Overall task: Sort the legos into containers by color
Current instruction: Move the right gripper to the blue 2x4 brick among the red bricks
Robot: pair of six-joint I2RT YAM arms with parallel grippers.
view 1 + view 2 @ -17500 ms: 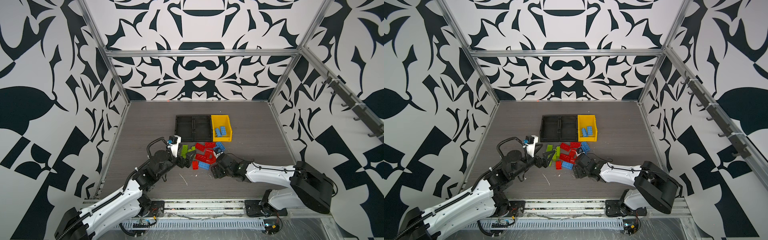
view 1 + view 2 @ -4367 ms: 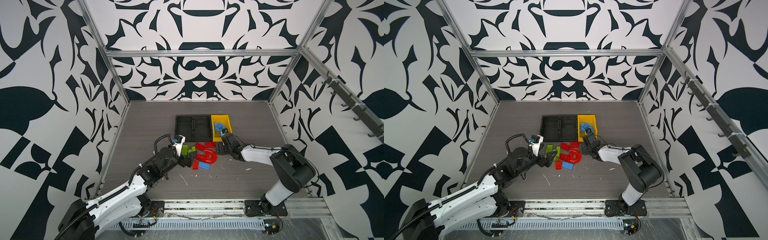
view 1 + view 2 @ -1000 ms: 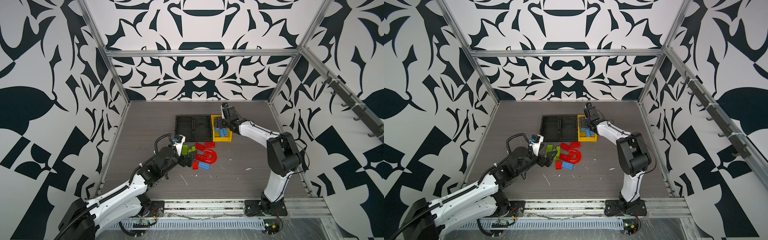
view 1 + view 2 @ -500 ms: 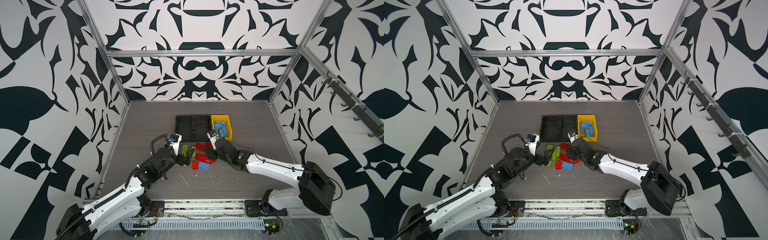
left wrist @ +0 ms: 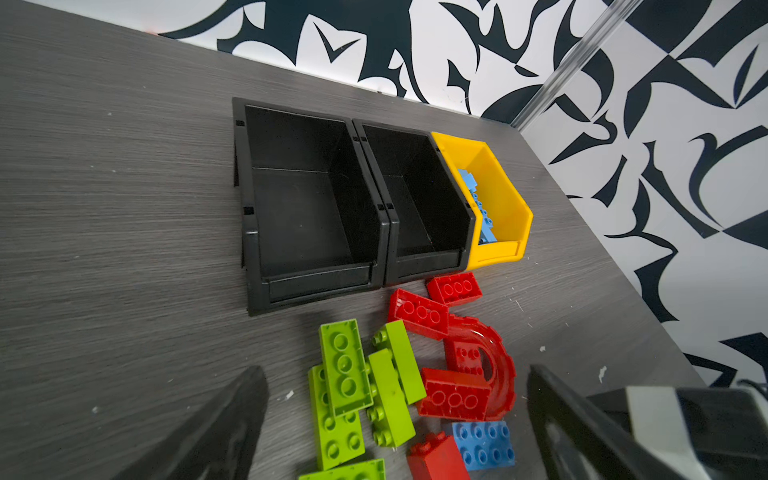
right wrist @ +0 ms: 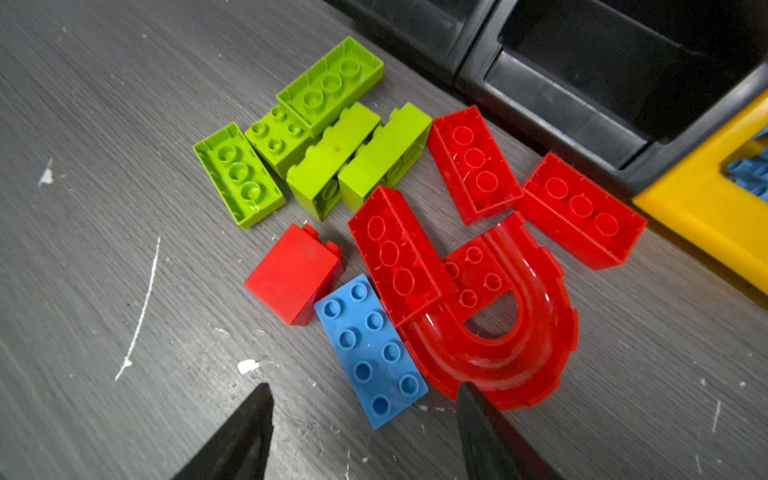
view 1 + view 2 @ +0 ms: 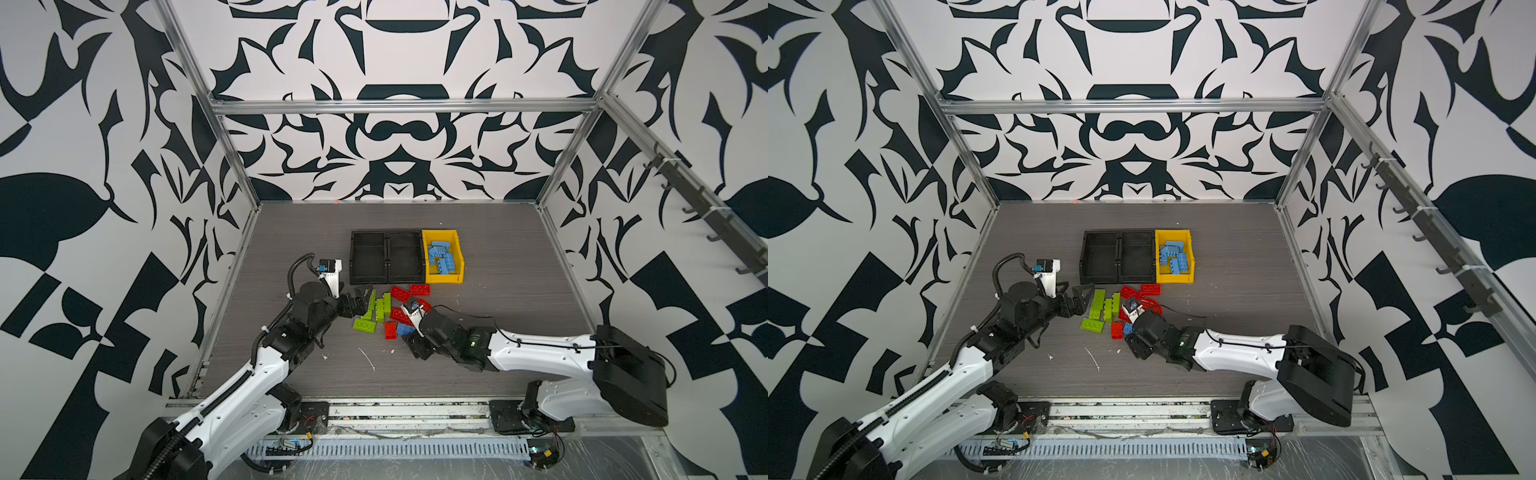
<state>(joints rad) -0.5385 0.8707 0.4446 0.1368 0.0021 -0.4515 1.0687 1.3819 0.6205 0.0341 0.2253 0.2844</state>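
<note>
- On the grey wood-grain tabletop, just in front of the bins, lies the loose pile of studded plastic legos, pieces touching or overlapping.
- Left side of the pile in both top views: lime green rectangular bricks. Two show hollow undersides, two lie on their sides, and one is studs up with another resting on it.
- To their right: red rectangular bricks, three of them upside down. A glossy red U-shaped arch piece lies among them, with one brick resting across one of its legs.
- Near edge of the pile: a small red block on its side, just beside a single light blue rectangular brick, studs up, which touches the arch.
- Behind the pile: two low black plastic bins, joined side by side. A bright yellow plastic bin stands against the right one and holds a heap of light blue bricks.
- Right gripper: jaws partly apart, low at the near end of the loose blue brick, with gaps showing on either side. Nothing is gripped. Whether a finger touches the brick, cannot tell.
- Left gripper: jaws spread wide, at the green side of the pile, holding nothing.
- White flecks and a thin pale scratch mark the table near the pile.
</note>
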